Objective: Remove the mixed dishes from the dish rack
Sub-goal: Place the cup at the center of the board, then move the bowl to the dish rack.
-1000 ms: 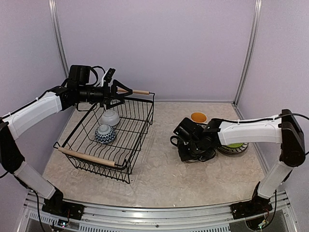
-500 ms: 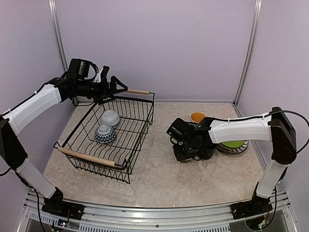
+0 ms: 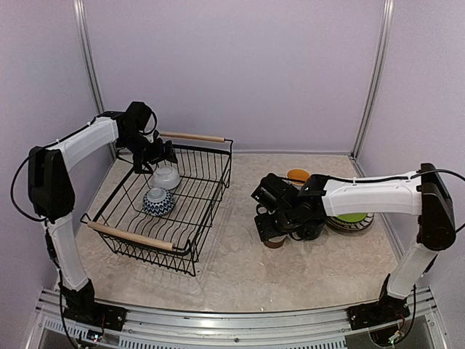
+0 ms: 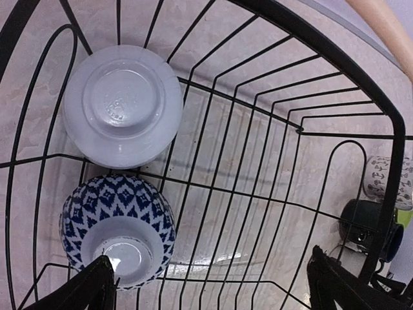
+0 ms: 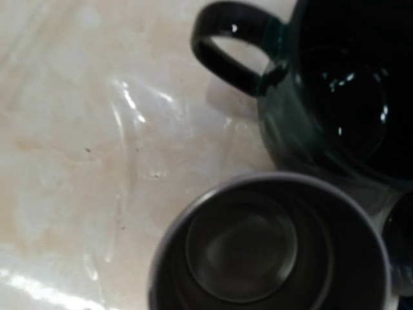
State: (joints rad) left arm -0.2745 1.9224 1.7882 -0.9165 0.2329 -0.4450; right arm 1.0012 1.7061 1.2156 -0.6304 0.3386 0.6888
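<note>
The black wire dish rack [image 3: 212, 196] stands at the left and holds two upturned small bowls. One bowl is plain white [image 3: 166, 177] [image 4: 122, 106], the other blue-patterned [image 3: 158, 201] [image 4: 117, 229]. My left gripper [image 3: 158, 155] [image 4: 216, 294] hangs open inside the rack's far end, just above the bowls and touching neither. Over at the right, my right gripper [image 3: 270, 227] hovers over a small cup [image 3: 274, 241] [image 5: 271, 248] standing on the table. No finger shows on the cup. A dark mug [image 5: 342, 90] stands right beside it.
An orange cup [image 3: 298, 175] sits behind the right arm. A lime green plate [image 3: 354, 217] lies on stacked plates at the far right. Through the rack's wires I see a patterned white mug [image 4: 387, 182] and a dark mug [image 4: 360, 223]. Purple walls enclose the table.
My left arm has swung down from above the far handle into the rack over the bowls. My right gripper has let go; the small cup now shows on the table beneath it.
</note>
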